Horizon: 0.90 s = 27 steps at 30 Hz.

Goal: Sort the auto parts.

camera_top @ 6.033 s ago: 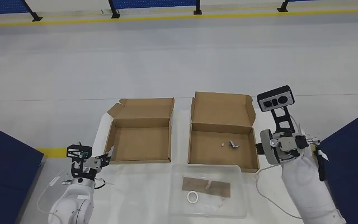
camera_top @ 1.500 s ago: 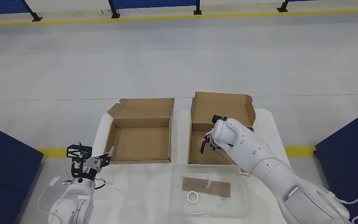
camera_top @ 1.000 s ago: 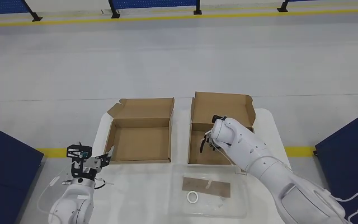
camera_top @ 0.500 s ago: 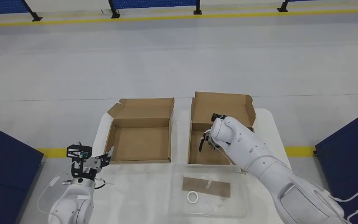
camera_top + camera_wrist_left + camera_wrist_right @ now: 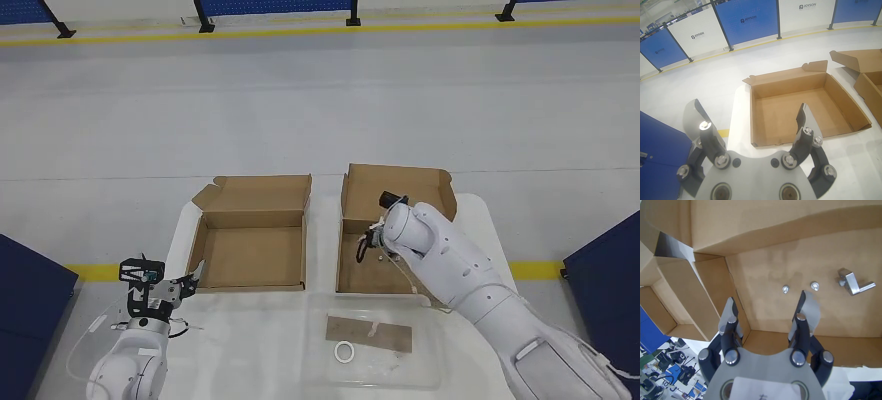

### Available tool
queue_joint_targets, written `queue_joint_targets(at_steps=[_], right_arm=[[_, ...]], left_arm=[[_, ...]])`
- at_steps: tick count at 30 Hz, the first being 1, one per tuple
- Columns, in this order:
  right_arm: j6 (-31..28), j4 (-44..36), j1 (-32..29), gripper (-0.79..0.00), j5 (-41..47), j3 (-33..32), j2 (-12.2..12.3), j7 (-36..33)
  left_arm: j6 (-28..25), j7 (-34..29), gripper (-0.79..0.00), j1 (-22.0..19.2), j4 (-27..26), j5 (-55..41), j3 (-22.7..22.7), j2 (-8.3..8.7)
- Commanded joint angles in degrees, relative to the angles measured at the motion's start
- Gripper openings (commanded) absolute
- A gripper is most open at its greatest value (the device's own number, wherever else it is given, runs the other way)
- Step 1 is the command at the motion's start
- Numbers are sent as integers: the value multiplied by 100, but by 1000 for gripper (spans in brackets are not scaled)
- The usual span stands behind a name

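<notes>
My right gripper (image 5: 767, 297) hangs open and empty just above the floor of the right cardboard box (image 5: 772, 262), near its front left corner. Just past its fingertips lie two small bolts (image 5: 785, 289) (image 5: 814, 285), and farther off a metal angle bracket (image 5: 853, 283). From above, the right arm covers most of that right box (image 5: 395, 190), with the right gripper (image 5: 366, 250) low inside it. My left gripper (image 5: 750, 104) stands open with nothing in it, near the front left corner of the empty left box (image 5: 789, 83).
A clear plastic tray (image 5: 425, 350) sits at the table's front, with a strip of cardboard (image 5: 370, 333) and a white ring (image 5: 345, 351) in it. In the top view, the left gripper (image 5: 185, 283) sits by the table's left edge. Both box lids stand open at the back.
Six seconds ago the right arm stood off the table's right side; it is now over the right box. In the last half second its wrist shifted slightly toward the box's back. The left arm kept still.
</notes>
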State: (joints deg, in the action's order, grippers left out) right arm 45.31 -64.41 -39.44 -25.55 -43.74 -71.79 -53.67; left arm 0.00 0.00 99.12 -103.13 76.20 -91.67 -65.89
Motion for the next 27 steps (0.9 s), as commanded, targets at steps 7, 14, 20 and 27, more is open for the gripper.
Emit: queue_joint_targets(at_steps=[7,14,20,27], right_arm=[[-60,-1412,-598,0,-271,-672,336,-242],[-60,-1412,-598,0,-271,-672,336,-242],[-191,-1468,-679,0,88,-930,345,-138],[-762,-2021,-1205,0,1183,-2159,574,-724]], left_arm=[[0,0,0,0,0,0,0,0],[0,0,0,0,0,0,0,0],[0,0,0,0,0,0,0,0],[0,0,0,0,0,0,0,0]])
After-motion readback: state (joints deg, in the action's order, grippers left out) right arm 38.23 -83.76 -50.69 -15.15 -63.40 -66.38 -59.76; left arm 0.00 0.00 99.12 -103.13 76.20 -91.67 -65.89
